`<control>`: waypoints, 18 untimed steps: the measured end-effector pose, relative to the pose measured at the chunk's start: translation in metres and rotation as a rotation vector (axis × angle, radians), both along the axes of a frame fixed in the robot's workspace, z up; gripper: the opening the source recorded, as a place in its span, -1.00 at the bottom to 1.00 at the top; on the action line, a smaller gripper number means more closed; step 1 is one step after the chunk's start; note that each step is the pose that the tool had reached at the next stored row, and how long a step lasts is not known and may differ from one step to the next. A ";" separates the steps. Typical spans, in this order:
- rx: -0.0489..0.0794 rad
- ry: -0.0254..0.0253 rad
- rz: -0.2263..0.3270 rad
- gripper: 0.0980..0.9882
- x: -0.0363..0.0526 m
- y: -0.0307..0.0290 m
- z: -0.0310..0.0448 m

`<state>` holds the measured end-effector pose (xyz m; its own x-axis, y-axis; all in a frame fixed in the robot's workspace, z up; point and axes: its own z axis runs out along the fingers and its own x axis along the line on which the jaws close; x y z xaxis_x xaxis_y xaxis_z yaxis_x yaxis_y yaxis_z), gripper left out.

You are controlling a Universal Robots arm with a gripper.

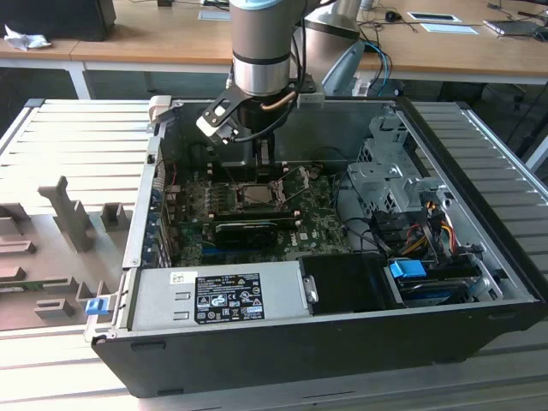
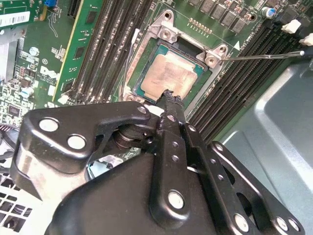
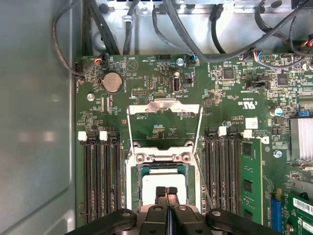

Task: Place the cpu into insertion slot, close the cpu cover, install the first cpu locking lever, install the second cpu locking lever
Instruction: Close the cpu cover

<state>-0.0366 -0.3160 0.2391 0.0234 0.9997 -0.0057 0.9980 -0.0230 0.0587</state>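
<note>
The black computer box [image 1: 282,342] sits open on the worktop [image 1: 77,128]. A green board [image 3: 161,73] lies inside it. On the board, toward the far side and the exterior view's left, the cpu [image 2: 171,78] lies flat in the insertion slot [image 2: 188,49]. The claw [image 3: 166,190] is closed and holds nothing. Its tips are over the cpu, maybe touching it. The cpu cover [image 3: 164,104] is flipped open beside the slot.

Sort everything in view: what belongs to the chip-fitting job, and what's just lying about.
For the job:
chip, sitting in the socket
cover frame, raised
locking lever
gripper, over the chip

Just lying about:
coin battery
memory stick
cables
power supply box
black card
</note>
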 end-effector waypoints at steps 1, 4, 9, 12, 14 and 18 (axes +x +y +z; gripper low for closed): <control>0.000 -0.0001 0.000 -0.98 0.0000 0.0000 0.0013; 0.000 -0.0003 0.000 -0.98 0.0003 0.0001 0.0057; 0.000 0.0000 0.000 -0.98 0.0094 0.0002 0.0068; 0.000 -0.0003 0.011 -0.98 0.0096 0.0035 0.0133; 0.000 0.0003 0.018 -0.98 0.0181 0.0038 0.0134; 0.000 0.0020 0.018 -0.98 0.0308 0.0039 0.0157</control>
